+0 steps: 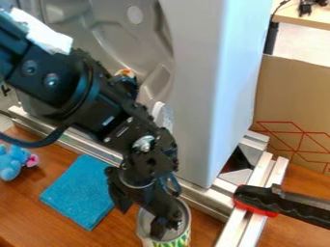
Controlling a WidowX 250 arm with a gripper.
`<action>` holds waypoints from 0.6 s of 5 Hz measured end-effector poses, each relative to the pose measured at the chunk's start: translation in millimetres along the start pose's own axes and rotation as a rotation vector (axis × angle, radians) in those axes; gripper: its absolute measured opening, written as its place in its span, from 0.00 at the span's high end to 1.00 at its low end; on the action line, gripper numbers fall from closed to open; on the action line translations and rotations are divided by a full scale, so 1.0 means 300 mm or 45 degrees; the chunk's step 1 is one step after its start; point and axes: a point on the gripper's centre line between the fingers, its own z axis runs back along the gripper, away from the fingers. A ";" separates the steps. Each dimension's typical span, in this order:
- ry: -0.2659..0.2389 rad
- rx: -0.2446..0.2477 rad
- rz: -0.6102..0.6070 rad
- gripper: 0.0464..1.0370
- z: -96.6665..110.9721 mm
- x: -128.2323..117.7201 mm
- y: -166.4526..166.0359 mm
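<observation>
On the wooden table (pixel 32 217), above a can (pixel 184 232) at the near edge of view.
Hanging with the black gripper (pixel 140 223) released, fingertips apart, one over the can's top, near a blue cloth (pixel 80 193).

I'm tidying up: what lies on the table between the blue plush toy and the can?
A blue cloth lies between toy and can, camera view shows.

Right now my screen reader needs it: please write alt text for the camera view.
A black robot's tool is at the top of a can on a wooden table, with a blue cloth and blue toy at image left and a dark handle at image right.
</observation>
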 end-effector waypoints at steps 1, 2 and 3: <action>0.058 -0.006 -0.014 0.04 0.008 -0.068 0.009; 0.146 -0.025 -0.038 0.04 0.017 -0.138 0.012; 0.192 -0.091 -0.049 0.04 0.027 -0.169 -0.011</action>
